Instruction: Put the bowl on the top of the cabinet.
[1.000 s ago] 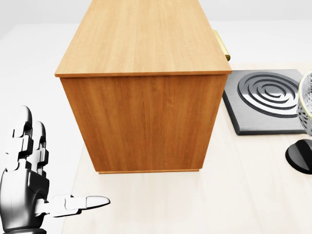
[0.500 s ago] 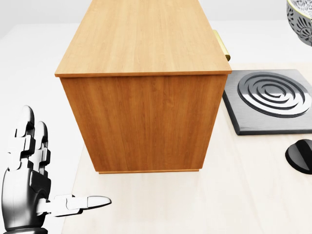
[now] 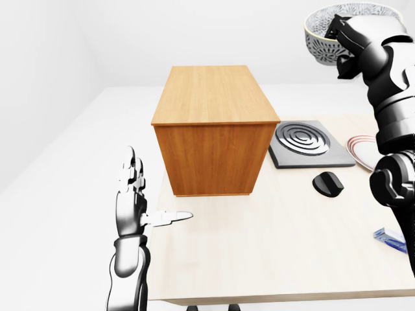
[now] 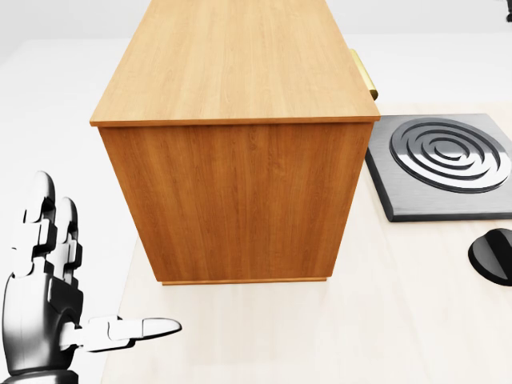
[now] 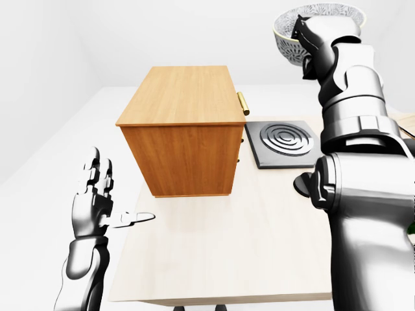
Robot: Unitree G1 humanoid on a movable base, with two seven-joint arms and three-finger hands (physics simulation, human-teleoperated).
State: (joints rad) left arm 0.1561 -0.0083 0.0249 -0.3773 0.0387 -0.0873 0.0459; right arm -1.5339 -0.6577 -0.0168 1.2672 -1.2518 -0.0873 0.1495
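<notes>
Bowl (patterned, white rim): held aloft in the right hand, fingers gripping its rim, up and to the right of the cabinet.
Cabinet top: bare wood.
Left hand: fingers spread, holding nothing, beside the table edge.
Burner plate, black knob: right of cabinet.

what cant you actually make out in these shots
- Inside of the patterned grey-and-white bowl: the black right hand covers part of it in both eye views; the head view misses it.
- Door side of the wooden cabinet: only its brass handle shows in the right-eye view.
- Pink-rimmed plate: mostly behind the right arm, left-eye view.
- Small blue item: cut by the left-eye view's right edge, too small to identify.
</notes>
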